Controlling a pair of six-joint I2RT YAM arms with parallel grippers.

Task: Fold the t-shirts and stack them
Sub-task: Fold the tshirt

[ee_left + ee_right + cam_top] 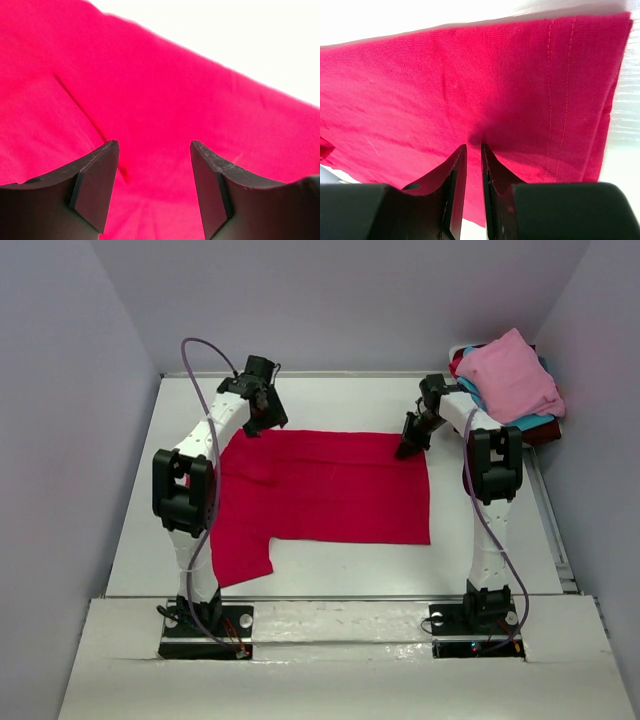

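A crimson-red t-shirt (330, 490) lies spread on the white table (340, 395), with one sleeve pointing toward the near left. My left gripper (262, 425) hovers at its far left corner, open, with only red cloth (150, 90) showing below the gap (154, 145). At the shirt's far right corner my right gripper (405, 452) is nearly closed, just above the cloth (470, 75) near the stitched hem (474, 146). More t-shirts sit in a pile at the back right: light pink (510, 375) on top, teal-blue (530, 422) and dark maroon (548, 432) under it.
Grey walls close in the table on the left, back and right. A metal rail (548, 510) runs along the table's right side. The arm bases (205, 625) stand at the near edge.
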